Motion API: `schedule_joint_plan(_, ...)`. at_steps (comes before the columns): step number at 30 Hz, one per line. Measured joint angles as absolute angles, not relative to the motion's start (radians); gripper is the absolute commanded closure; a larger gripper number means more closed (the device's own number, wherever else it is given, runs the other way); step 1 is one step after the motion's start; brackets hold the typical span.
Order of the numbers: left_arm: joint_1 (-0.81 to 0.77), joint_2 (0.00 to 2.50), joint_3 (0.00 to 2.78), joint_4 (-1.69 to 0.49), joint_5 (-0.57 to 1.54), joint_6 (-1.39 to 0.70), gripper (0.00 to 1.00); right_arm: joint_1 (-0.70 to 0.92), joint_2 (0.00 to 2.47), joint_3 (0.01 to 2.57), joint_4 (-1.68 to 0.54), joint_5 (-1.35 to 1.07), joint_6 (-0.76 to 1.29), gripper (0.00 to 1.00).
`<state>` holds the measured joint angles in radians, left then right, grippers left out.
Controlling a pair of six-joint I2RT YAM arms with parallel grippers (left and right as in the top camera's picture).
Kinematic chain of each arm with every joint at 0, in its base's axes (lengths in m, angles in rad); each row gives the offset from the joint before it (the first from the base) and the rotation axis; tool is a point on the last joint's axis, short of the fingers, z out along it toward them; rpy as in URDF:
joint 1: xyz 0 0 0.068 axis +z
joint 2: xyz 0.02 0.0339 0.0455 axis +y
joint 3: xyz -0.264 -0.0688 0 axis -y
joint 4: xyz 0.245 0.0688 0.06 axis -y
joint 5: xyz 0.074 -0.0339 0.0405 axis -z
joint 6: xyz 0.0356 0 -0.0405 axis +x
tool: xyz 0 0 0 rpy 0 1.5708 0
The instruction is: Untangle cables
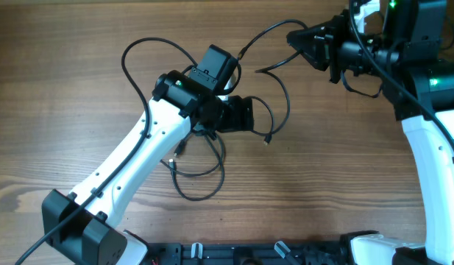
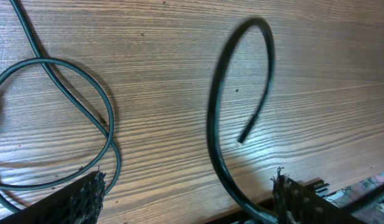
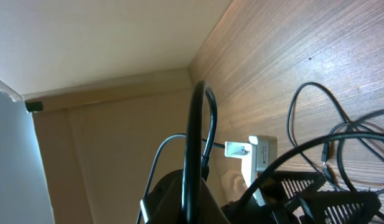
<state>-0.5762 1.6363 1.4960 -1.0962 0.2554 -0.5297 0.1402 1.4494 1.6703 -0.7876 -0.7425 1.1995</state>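
Note:
Thin black cables (image 1: 204, 171) lie tangled on the wooden table, with a small plug (image 1: 267, 139) at the centre. My left gripper (image 1: 250, 115) is well above the tangle. Its fingers (image 2: 188, 200) are wide apart, and a curved cable (image 2: 215, 99) runs between them close to the right finger; another loop (image 2: 107, 121) lies to the left. My right gripper (image 1: 294, 38) is raised at the back right and looks shut on a cable (image 1: 267, 31) that arcs toward the tangle. That cable (image 3: 195, 143) crosses its jaws (image 3: 241, 199).
My left arm (image 1: 131, 165) crosses the table from its base (image 1: 72, 228) at the front left. My right arm (image 1: 433, 147) stands along the right edge. Black fixtures (image 1: 241, 254) line the front edge. A beige wall (image 3: 104, 137) lies beyond the table's far edge.

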Motion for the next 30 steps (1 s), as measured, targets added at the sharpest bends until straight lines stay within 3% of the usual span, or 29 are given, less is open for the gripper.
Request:
schedule_joint_plan(3,-0.576,1.636,1.496,-1.096,0.255,-0.53,0.12,0.14,1.449,1.67,-0.788,-0.737,1.199,0.96)
schedule_joint_plan(5,-0.576,1.636,1.496,-1.096,0.255,-0.53,0.0,0.14,1.449,1.67,-0.788,-0.736,1.199,0.96)
schedule_joint_plan(19,-0.577,1.652,1.496,-1.073,0.255,-0.661,0.04,0.14,1.449,1.67,-0.807,-0.733,1.199,0.96)
schedule_joint_plan(25,-0.577,1.689,1.496,-1.054,0.255,-0.684,0.32,0.14,1.449,1.67,-0.779,-0.732,1.203,0.96)
schedule_joint_plan(30,-0.577,1.689,1.495,-1.045,0.255,-0.69,0.75,0.14,1.449,1.67,-0.762,-0.732,1.238,0.96)
